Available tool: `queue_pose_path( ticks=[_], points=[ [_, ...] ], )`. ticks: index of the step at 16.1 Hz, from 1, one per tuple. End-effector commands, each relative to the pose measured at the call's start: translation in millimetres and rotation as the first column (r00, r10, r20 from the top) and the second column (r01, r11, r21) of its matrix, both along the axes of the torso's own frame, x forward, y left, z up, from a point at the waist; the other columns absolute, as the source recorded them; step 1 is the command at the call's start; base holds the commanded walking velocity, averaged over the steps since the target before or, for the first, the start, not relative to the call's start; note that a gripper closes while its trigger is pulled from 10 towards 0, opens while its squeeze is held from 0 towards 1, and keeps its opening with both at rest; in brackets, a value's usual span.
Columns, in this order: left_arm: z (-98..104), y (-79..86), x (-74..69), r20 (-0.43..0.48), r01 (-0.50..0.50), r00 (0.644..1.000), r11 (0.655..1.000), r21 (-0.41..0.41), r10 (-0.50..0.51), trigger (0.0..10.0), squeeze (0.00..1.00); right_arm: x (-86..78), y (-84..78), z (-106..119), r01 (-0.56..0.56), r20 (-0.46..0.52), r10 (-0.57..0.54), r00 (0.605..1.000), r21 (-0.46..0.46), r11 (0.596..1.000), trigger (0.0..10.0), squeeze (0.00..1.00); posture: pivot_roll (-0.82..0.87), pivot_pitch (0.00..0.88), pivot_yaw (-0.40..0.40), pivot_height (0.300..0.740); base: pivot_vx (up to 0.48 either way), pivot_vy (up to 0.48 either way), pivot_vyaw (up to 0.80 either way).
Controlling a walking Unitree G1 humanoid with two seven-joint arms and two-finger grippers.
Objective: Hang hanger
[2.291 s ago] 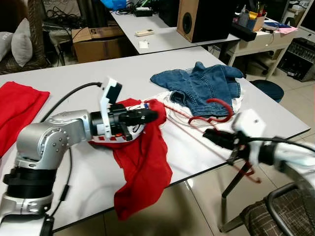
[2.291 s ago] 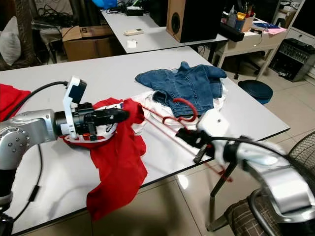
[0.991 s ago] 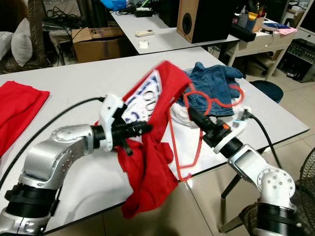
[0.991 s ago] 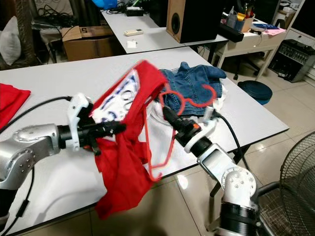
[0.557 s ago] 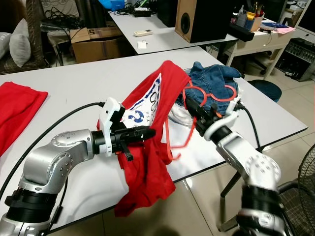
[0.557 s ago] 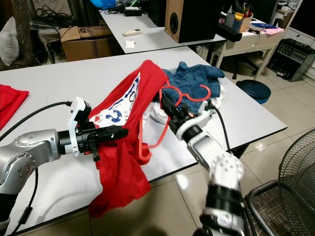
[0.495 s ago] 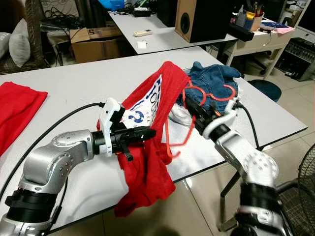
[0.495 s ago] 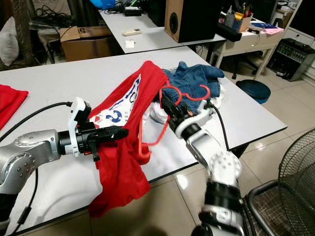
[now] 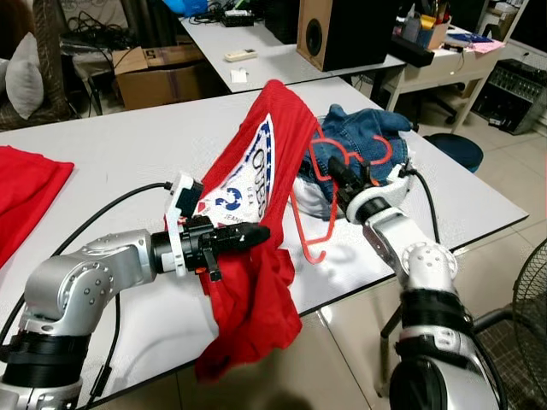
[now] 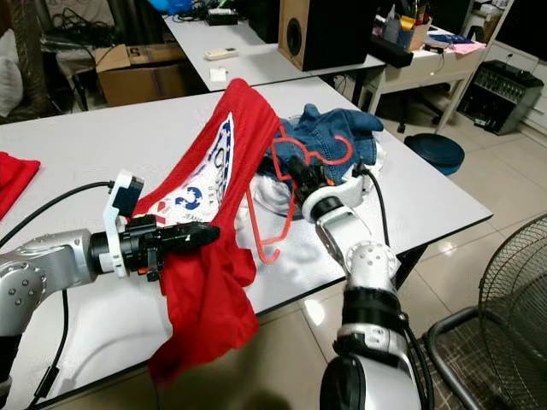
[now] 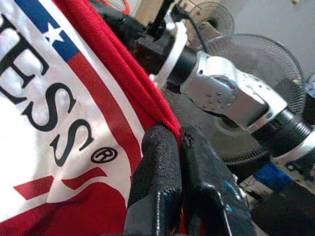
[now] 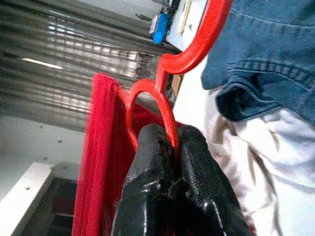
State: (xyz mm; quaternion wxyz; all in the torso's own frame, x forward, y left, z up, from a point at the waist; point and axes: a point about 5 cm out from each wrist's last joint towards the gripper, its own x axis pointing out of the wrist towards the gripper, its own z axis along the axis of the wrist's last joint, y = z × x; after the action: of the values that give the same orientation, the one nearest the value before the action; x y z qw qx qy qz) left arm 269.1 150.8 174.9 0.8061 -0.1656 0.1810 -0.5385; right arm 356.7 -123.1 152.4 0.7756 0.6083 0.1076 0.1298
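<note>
Now the left pincer (image 9: 261, 231), low and left of the middle of the left eye view, is clenched on a fold of the red shirt (image 9: 256, 282). The left wrist view shows the cloth pinched tight between both black fingers (image 11: 157, 167). The shirt hangs down past the front edge of the white bench (image 9: 128, 154), and its top is held up like a tent near the middle of the frame.

Just behind it, right of the middle, the right pincer (image 9: 340, 181) is grasping the red hanger (image 9: 312, 231) by the loop under its hook, as the right wrist view shows. A moment ago the hanger lay out beside the shirt. It has since swung in, so one shoulder of it is pushed up under the raised cloth, and the other end hangs free just over the bench. The shirt has also gone higher. That looks like the shirt is partly on the hanger, but not all the way.

Farther back, in the upper right, the blue denim jacket (image 9: 367, 137) lies on white cloth (image 9: 312, 190). At the far left edge lies another red cloth (image 9: 26, 196).
</note>
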Motion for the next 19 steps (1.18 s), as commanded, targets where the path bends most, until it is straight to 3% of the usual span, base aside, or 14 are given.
queue_pose_path(
  ticks=[1,3,6,7,8,9,10,13,15,16,17,18,19],
  points=[
    [-8,-6.5,-4.2,-0.04,0.047,0.998,0.999,0.016,-0.047,0.0,0.0,6.8,-26.0,16,0.155,0.053,-0.157,0.986,0.043,0.987,10.0,0.0,0.03,0.0,-0.001,0.74,0.0,0.0,0.0],
    [-7,-6.6,11.4,0.02,-0.061,0.998,0.997,0.055,0.06,0.0,0.0,4.1,-10.5,25,0.084,0.085,-0.094,0.992,0.113,0.99,10.0,0.0,0.03,0.0,-0.001,0.74,0.0,0.0,0.0],
    [-5,-17.3,8.5,0.015,-0.004,1.0,1.0,0.026,0.003,0.0,0.0,2.9,-3.2,23,0.086,0.072,-0.093,0.993,0.099,0.991,10.0,0.0,0.03,0.0,0.0,0.74,0.0,0.0,0.0],
    [1,-31.3,2.4,-0.007,0.064,0.998,0.995,-0.072,-0.065,0.0,0.0,4.4,-1.9,20,0.114,0.072,-0.118,0.99,0.047,0.992,10.0,0.0,0.03,0.0,0.001,0.74,0.0,0.0,0.0],
    [4,-37.5,-0.3,-0.013,0.092,0.995,0.989,-0.117,-0.094,0.0,0.0,5.4,-1.2,19,0.125,0.075,-0.127,0.989,0.022,0.992,10.0,0.0,0.03,0.0,0.001,0.74,0.0,0.0,0.0],
    [7,-53.4,-5.9,-0.034,0.149,0.987,0.969,-0.195,-0.159,0.0,0.0,9.8,-2.2,20,0.165,0.068,-0.168,0.984,0.045,0.985,10.0,0.0,0.04,0.0,0.004,0.74,0.0,0.0,0.0],
    [7,-56.1,-7.1,-0.039,0.159,0.984,0.966,-0.205,-0.171,0.0,0.0,10.8,-2.8,20,0.175,0.063,-0.178,0.982,0.058,0.983,10.0,0.0,0.04,0.0,0.004,0.74,0.0,0.0,0.0],
    [-5,-68.9,-13.0,-0.085,0.188,0.975,0.965,-0.185,-0.207,0.0,0.0,21.6,-9.1,25,0.247,0.051,-0.252,0.966,0.087,0.965,10.0,0.0,0.04,0.0,0.008,0.74,0.0,0.0,0.0],
    [-8,-69.1,-11.0,-0.094,0.167,0.978,0.972,-0.166,-0.185,0.0,0.0,24.0,-9.3,27,0.257,0.054,-0.263,0.963,0.092,0.962,10.0,0.0,0.04,0.0,0.007,0.74,0.0,0.0,0.0],
    [-13,-65.7,-5.1,-0.101,0.121,0.986,0.986,-0.118,-0.133,0.0,0.0,25.5,-7.0,30,0.249,0.057,-0.258,0.965,0.13,0.96,10.0,0.0,0.04,0.0,0.004,0.74,0.0,0.0,0.0],
    [-18,-61.1,1.6,-0.096,0.066,0.993,0.996,-0.064,-0.072,1.3,0.0,25.6,-3.2,34,0.228,0.065,-0.241,0.968,0.16,0.961,10.0,0.0,0.04,0.0,0.002,0.74,0.0,0.0,0.0],
    [-21,-58.1,5.5,-0.084,0.033,0.996,0.999,-0.027,-0.036,1.7,0.0,25.7,0.3,36,0.207,0.076,-0.223,0.972,0.172,0.963,10.0,0.0,0.04,0.0,0.001,0.74,0.0,0.0,0.0],
    [-23,-52.6,10.0,-0.061,-0.009,0.998,1.0,0.016,0.01,6.3,0.0,23.5,7.1,37,0.16,0.098,-0.178,0.979,0.169,0.972,10.0,0.0,0.04,0.0,-0.002,0.74,0.0,0.0,0.0]
  ],
)
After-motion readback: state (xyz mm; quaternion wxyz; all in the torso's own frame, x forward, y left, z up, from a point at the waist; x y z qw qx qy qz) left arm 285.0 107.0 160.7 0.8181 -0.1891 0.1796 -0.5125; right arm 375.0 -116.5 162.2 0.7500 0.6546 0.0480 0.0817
